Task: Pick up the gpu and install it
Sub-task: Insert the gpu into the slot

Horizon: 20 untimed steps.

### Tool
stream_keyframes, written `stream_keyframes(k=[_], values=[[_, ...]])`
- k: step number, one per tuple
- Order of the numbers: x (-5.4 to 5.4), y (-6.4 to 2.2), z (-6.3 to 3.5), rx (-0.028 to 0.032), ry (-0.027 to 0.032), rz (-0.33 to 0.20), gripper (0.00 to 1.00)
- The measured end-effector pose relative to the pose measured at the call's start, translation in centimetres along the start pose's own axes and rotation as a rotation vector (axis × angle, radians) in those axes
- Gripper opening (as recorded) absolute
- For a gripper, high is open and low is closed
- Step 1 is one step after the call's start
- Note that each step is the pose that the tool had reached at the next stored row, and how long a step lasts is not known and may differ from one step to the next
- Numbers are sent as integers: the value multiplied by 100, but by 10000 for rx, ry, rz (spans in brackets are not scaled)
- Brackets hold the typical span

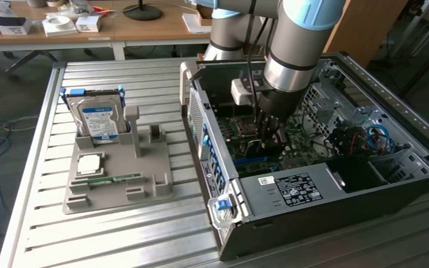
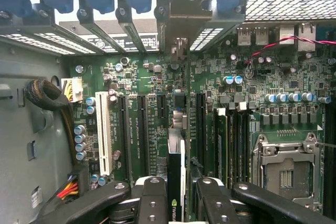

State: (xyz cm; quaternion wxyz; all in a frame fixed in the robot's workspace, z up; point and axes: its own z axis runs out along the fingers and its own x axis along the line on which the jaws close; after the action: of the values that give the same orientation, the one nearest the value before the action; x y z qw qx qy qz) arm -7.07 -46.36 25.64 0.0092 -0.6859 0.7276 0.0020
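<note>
Slatted metal table underfoot, cluttered desks behind. Far left of the exterior view, the grey tray props up the hard drive, blue-white label facing us, print too small to read. Below it lie a square processor chip and the green memory stick. Moving right: the open computer case, a white sticker on its black box, text unreadable. The arm reaches down inside, gripper low over the board. On the wrist view, the gripper has its jaws clamped on the gpu, which stands on edge above the motherboard. Its long axis runs parallel to the expansion slots, bracket end toward the case's rear slot openings. A green logo shows on the card's edge.
</note>
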Motion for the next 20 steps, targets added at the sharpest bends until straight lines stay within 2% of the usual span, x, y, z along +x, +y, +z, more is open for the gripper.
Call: stream_keyframes(k=[3, 20], values=[[0, 1, 2, -3, -1, -125, 26], [-10, 7, 9, -1, -4, -130, 26]])
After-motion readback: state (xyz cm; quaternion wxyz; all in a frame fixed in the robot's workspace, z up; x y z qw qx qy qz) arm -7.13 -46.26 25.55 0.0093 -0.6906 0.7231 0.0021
